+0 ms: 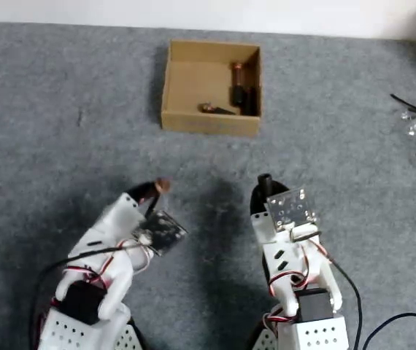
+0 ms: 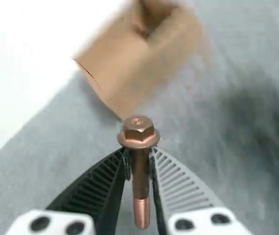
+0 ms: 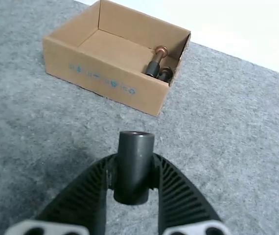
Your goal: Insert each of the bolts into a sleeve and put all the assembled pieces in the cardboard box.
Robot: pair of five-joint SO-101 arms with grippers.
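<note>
the grey bench carries the open cardboard box near its far edge, well apart from both arms. assembled pieces lie inside the box, towards its right wall. the right tool is clamped on a dark sleeve, whose open end points towards the box. the left tool is clamped on the shank of a copper bolt, with the hex head outward.
</note>
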